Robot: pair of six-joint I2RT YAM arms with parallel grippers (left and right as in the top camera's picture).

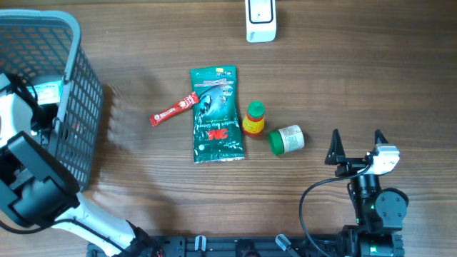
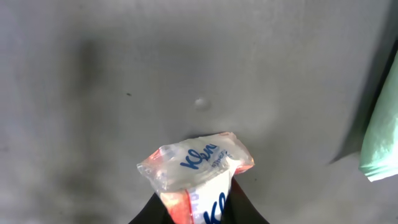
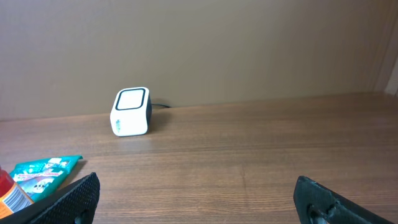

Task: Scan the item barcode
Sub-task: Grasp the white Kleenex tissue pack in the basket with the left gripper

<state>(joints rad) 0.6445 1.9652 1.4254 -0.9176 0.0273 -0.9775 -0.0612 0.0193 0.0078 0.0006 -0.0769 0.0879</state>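
In the left wrist view a clear plastic packet point(image 2: 198, 171) with blue lettering and a red-orange edge sits between the black fingers of my left gripper point(image 2: 198, 208), which is shut on it over a grey basket floor. No barcode shows on it. Overhead, the left arm reaches down into the grey basket point(image 1: 77, 107) at the far left. The white scanner point(image 1: 260, 20) stands at the table's back edge, also seen from the right wrist as a white scanner point(image 3: 131, 112). My right gripper point(image 1: 356, 143) stands open near the front right, nothing between its fingers point(image 3: 71, 199).
On the table's middle lie a green 3M pouch point(image 1: 216, 114), a red stick sachet point(image 1: 173, 109), a small yellow bottle with a green cap point(image 1: 253, 119) and a green-lidded white jar point(image 1: 287, 140) on its side. A pale green packet point(image 2: 382, 137) lies in the basket.
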